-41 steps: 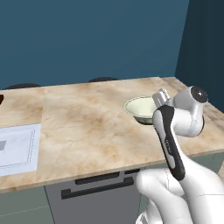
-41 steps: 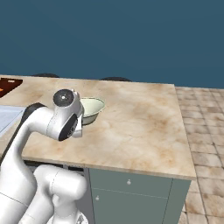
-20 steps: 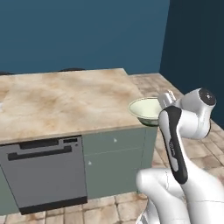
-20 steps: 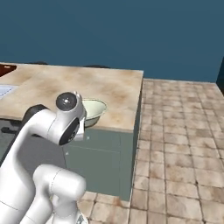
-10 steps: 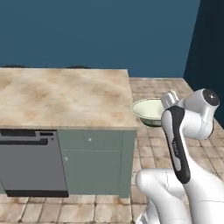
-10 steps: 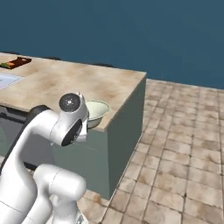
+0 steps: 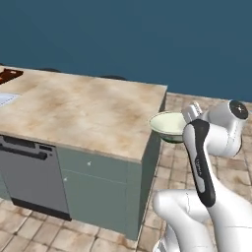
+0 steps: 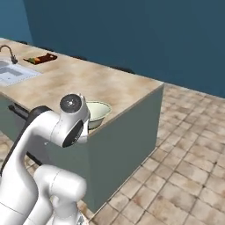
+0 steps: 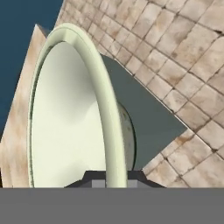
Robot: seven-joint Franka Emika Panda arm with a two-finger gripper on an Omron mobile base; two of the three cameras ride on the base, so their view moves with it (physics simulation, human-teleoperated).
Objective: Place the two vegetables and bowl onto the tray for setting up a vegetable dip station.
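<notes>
My gripper (image 9: 111, 178) is shut on the rim of the pale greenish-white bowl (image 9: 65, 113), one fingertip on each side of the rim. The bowl (image 7: 166, 123) hangs in the air just off the end of the counter, level with its top, and the gripper (image 7: 185, 118) holds its right side. In the right base view the bowl (image 8: 98, 111) shows beside my wrist. The dark reddish-brown tray (image 8: 41, 58) lies far off on the counter near the sink, also at the far left (image 7: 9, 75). Small orange and green bits lie on it, too small to tell apart.
The marble counter (image 7: 83, 110) stretches to the left, with a dishwasher front (image 7: 34, 174) below it. A sink (image 8: 13, 73) with a faucet (image 8: 9, 52) sits at its far end. Tiled floor (image 8: 184, 149) spreads to the right of the counter.
The whole picture has shifted as the base drove: the counter's end, the tray and the sink come into view. The bowl stays in the shut gripper, unmoved relative to the arm.
</notes>
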